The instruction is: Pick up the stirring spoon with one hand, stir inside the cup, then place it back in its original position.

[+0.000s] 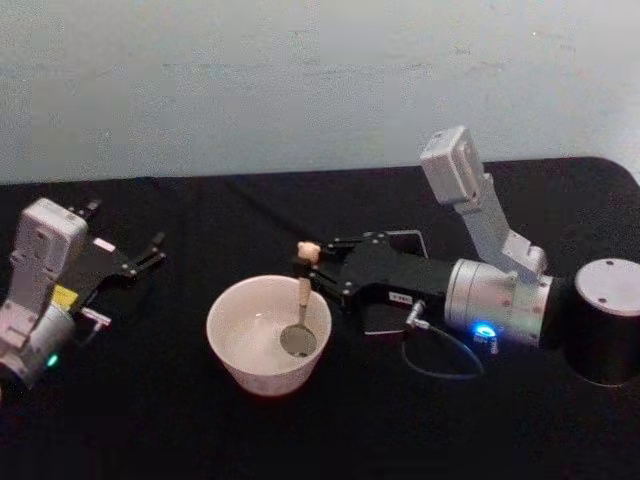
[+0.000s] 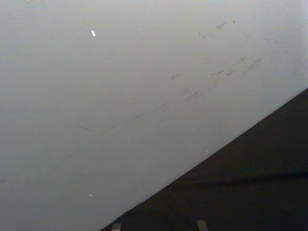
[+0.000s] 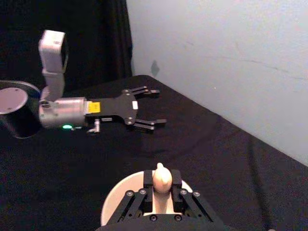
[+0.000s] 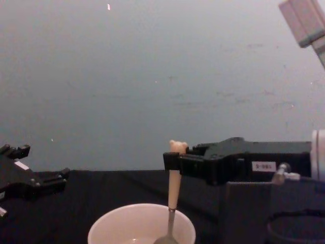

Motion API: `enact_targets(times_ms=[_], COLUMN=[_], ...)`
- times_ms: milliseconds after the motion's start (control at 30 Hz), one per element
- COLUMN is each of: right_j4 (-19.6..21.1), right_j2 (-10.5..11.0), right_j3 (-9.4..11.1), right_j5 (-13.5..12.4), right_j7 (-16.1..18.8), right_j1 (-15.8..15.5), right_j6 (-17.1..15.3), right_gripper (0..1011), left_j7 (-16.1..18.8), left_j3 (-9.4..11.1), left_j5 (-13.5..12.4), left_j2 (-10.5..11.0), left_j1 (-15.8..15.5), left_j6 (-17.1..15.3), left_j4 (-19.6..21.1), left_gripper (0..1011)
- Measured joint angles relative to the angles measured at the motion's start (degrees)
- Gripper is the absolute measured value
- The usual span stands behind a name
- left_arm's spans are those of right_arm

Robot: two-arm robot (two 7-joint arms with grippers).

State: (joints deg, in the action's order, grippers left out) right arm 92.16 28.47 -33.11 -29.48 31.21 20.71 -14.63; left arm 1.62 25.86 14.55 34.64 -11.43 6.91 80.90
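Firmly clamping the stirring spoon (image 1: 302, 305), right claw (image 1: 312, 268) should circle gently within the cup (image 1: 262, 375) below; left claw (image 3: 158, 107) idles wide.

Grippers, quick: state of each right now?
Left gripper: open, empty, left of the cup.
Right gripper: shut on the stirring spoon, bowl inside the cup.

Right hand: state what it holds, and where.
The right hand pinches the stirring spoon high on its cream handle, just under the bear head.
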Motion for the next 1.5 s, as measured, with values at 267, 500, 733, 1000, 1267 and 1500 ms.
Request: enact_targets(times_ms=[267, 500, 733, 1000, 1267, 1500], right_j4=[2.75, 3.04, 1.94, -1.45, -4.74, -6.42], right_j2=[2.1, 1.91, 0.04, -3.21, -5.74, -6.3], right_j3=[-0.85, -2.45, -3.83, -5.15, -4.99, -3.77], right_j5=[-1.51, -1.4, -0.46, 1.72, 3.11, 3.6], right_j7=[0.98, 0.94, -0.07, -1.75, -3.09, -3.43], right_j1=[-1.15, -0.84, 0.48, 2.72, 4.41, 5.18], right_j6=[-0.05, 0.09, 0.21, 0.39, 0.15, 0.12], right_gripper=[213, 213, 213, 213, 213, 213], left_j7=[0.0, 0.0, 0.0, 0.0, 0.0, 0.0], left_j3=[0.0, 0.0, 0.0, 0.0, 0.0, 0.0], left_j5=[0.0, 0.0, 0.0, 0.0, 0.0, 0.0], left_j2=[0.0, 0.0, 0.0, 0.0, 0.0, 0.0], left_j1=[0.0, 0.0, 0.0, 0.0, 0.0, 0.0], left_j6=[0.0, 0.0, 0.0, 0.0, 0.0, 0.0], left_j4=[0.0, 0.0, 0.0, 0.0, 0.0, 0.0], left_gripper=[1001, 1002, 1001, 1001, 1001, 1001])
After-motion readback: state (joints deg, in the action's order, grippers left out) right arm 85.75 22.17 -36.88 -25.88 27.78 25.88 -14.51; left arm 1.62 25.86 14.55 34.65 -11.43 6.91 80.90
